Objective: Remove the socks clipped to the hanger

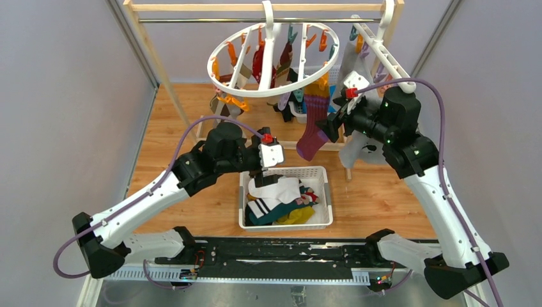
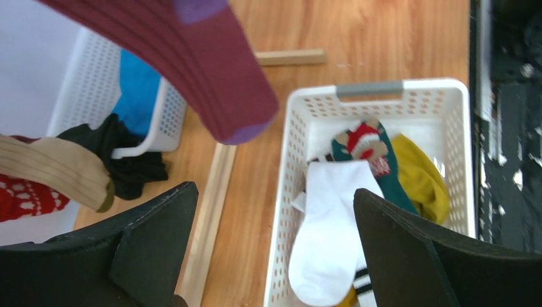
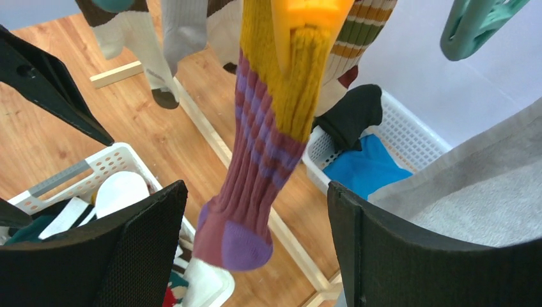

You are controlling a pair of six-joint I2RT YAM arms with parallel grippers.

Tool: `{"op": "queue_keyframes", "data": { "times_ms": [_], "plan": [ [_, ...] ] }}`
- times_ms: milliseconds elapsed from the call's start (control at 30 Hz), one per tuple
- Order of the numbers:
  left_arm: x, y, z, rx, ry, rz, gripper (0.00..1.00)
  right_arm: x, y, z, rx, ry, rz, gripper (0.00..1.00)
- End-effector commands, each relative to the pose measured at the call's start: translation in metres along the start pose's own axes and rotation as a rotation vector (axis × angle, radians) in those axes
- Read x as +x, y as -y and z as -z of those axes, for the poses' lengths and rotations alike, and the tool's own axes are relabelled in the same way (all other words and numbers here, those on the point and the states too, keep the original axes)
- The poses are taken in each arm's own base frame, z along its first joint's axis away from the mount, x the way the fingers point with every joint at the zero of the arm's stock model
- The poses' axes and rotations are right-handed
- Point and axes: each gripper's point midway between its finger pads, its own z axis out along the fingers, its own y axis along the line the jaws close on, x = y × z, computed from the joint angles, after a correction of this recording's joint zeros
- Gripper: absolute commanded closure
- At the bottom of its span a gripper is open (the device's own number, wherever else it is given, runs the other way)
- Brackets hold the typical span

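- The right gripper (image 3: 255, 185) is spread wide, and neither finger presses on anything.
- The purple-orange sock (image 3: 262, 160) hangs straight down between its fingers, with a gap on each side. Its purple toe is below the fingertips.
- Directly above that gripper, an orange clip (image 3: 310, 13) pinches the sock's yellow cuff. The clip belongs to the hanger (image 1: 238, 87), which hangs from a rail.
- More socks hang from the ring beyond the gripper, among them a red one (image 1: 259, 64).
- To the right of the right gripper hangs a grey cloth (image 3: 473, 192). Beyond and below it, a small white basket (image 3: 409, 128) holds something blue.
- The left gripper (image 2: 275, 192) is also spread and holds nothing.
- Below the left gripper, a white basket (image 2: 291, 166) sits on the wooden worktop (image 2: 358, 32). A white sock (image 2: 329, 224) lies on top of the other socks inside it.
- The toe of the purple-orange sock hangs ahead of the left gripper, well apart from its fingers.
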Motion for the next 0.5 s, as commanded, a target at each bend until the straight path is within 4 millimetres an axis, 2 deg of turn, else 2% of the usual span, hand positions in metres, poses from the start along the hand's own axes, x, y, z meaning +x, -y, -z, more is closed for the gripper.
{"op": "queue_keyframes", "data": {
  "times_ms": [0, 133, 200, 333, 467],
  "plan": [
    [-0.027, -0.035, -0.005, -0.153, 0.07, 0.065, 0.03, -0.032, 0.015, -0.004, 0.027, 0.103, 0.091, 0.2],
    [-0.034, -0.045, -0.012, -0.198, 0.105, 0.15, 0.03, -0.032, 0.014, -0.017, -0.012, 0.112, 0.103, 0.25],
    [-0.033, -0.052, -0.013, -0.234, 0.111, 0.174, 0.03, -0.033, 0.013, -0.022, -0.035, 0.118, 0.098, 0.31],
    [-0.027, -0.069, -0.01, -0.316, 0.117, 0.198, 0.03, -0.041, 0.006, -0.028, -0.083, 0.145, 0.048, 0.58],
    [-0.034, -0.086, 0.0, -0.368, 0.189, 0.222, 0.04, -0.051, -0.01, -0.024, -0.143, 0.185, -0.033, 0.83]
  ]
}}
